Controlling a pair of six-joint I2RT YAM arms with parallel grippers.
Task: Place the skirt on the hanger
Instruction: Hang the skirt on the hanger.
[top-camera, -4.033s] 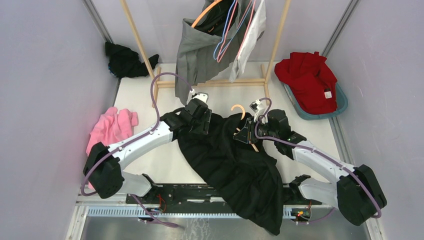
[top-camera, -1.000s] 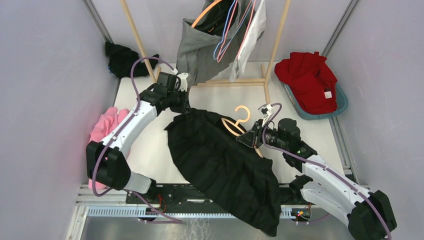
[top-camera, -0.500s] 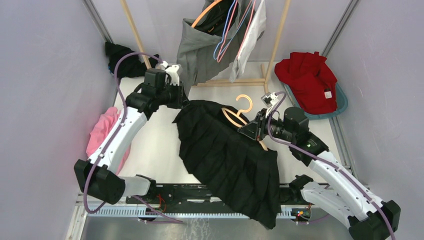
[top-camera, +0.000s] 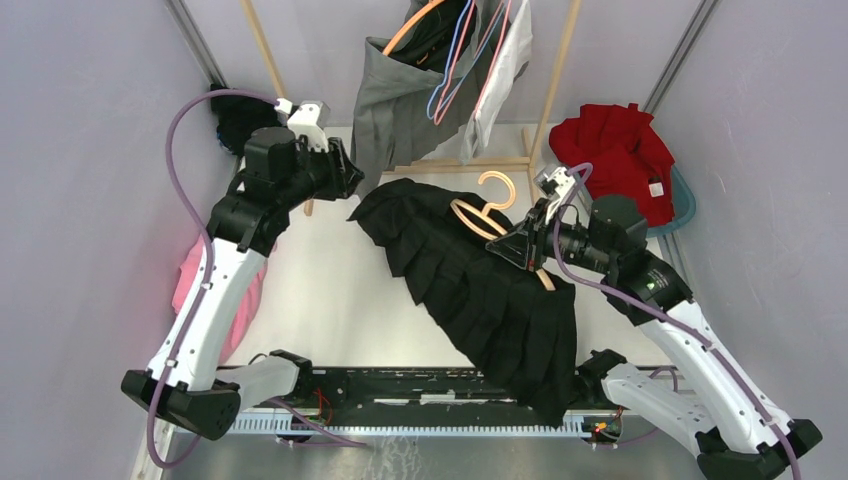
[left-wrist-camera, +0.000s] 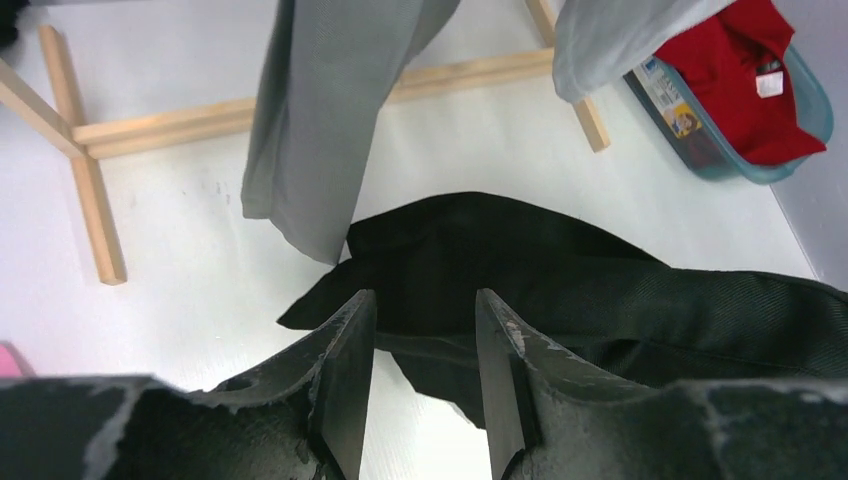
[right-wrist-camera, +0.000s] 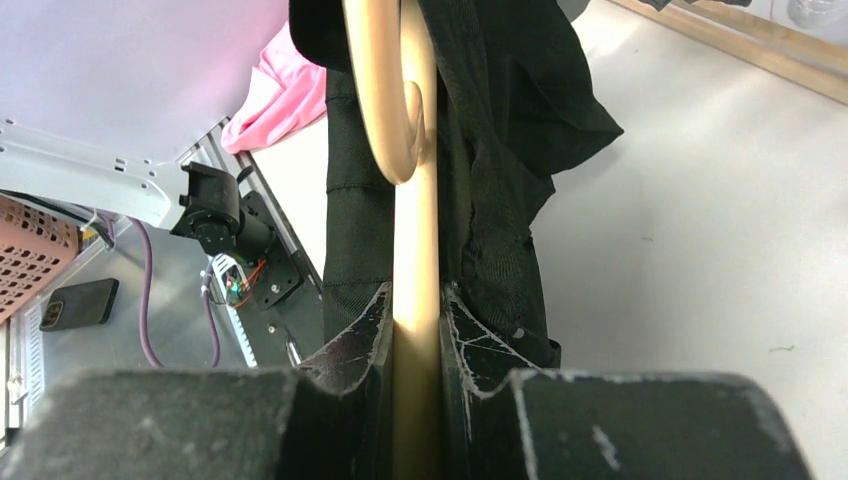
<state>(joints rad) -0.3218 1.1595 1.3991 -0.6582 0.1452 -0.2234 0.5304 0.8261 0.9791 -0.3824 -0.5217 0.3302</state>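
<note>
The black pleated skirt (top-camera: 480, 290) hangs over a tan wooden hanger (top-camera: 478, 218), lifted off the table, with its lower end trailing to the front edge. My right gripper (top-camera: 528, 250) is shut on the hanger's bar (right-wrist-camera: 413, 200), and the skirt's cloth (right-wrist-camera: 490, 150) drapes on both sides of it. My left gripper (top-camera: 345, 178) is open and raised at the skirt's back-left corner. In the left wrist view the fingers (left-wrist-camera: 345, 360) stand well apart with the skirt's edge (left-wrist-camera: 560, 270) just past their tips, and the table shows between them.
A wooden rack (top-camera: 545, 95) at the back carries a grey garment (top-camera: 395, 115) and several coloured hangers. A teal basket (top-camera: 682, 205) of red clothes stands back right. A pink garment (top-camera: 198, 275) lies at the left wall and a black one (top-camera: 232, 115) in the back-left corner.
The right arm has lifted the hanger and skirt up and toward the back right. The left arm has risen and drawn back to the left, off the skirt's corner.
</note>
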